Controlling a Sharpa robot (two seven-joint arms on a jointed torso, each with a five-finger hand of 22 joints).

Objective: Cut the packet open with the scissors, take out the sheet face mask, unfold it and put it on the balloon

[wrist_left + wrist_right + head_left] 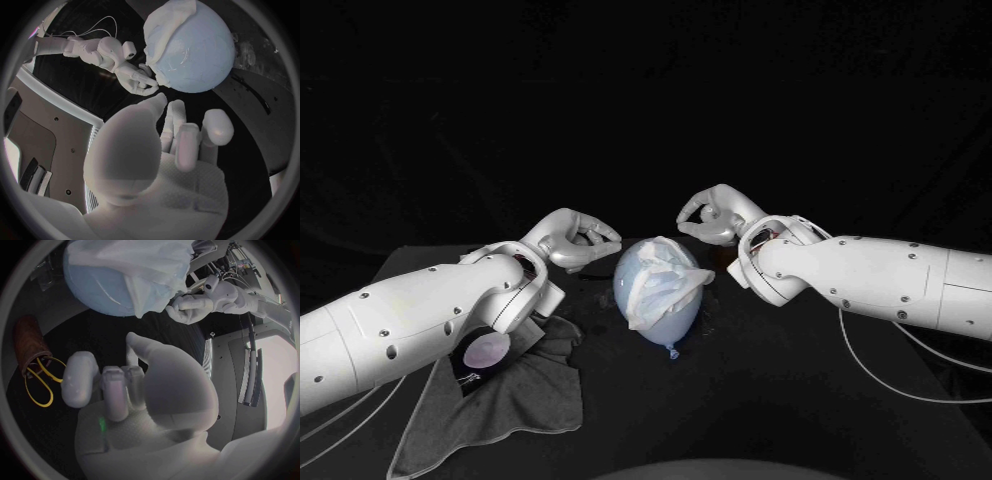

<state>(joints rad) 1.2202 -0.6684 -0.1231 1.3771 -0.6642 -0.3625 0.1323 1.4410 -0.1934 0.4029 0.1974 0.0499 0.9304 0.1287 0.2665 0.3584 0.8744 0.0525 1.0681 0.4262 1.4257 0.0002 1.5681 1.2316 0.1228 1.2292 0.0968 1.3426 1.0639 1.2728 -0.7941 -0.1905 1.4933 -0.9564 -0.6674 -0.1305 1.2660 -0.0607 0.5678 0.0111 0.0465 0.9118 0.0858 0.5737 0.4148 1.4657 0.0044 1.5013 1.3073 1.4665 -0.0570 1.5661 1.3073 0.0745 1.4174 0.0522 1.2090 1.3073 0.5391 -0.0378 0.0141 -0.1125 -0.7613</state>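
Item: balloon point(640, 275), pale blue, lying on the black table point(776, 400) between the two hands, its knotted end towards the robot

Item: mask point(672, 288), white sheet, out of its packet, draped in loose folds over the top and one side of the balloon; part of the blue skin is bare

Item: left hand point(574, 240), just beside the balloon on the robot's left, raised off the table. Fingers curled in towards the thumb, with nothing seen in them. Left arm point(416, 320) comes in low and slants up to the wrist

Item: right hand point(710, 214), near the far end of the balloon on the robot's right, slightly higher than the other. Fingers bent inward, thumb and one finger meeting in a ring, nothing visibly held. From the left wrist view its fingertips are very near the mask's edge; I cannot tell whether they touch. Right arm point(877, 275) lies nearly level, wrist bent up

Item: scissors point(39, 385), yellow-handled, in a brown tube point(30, 342), near the right hand

Item: cloth point(502, 410), grey, rumpled, spread under the left arm
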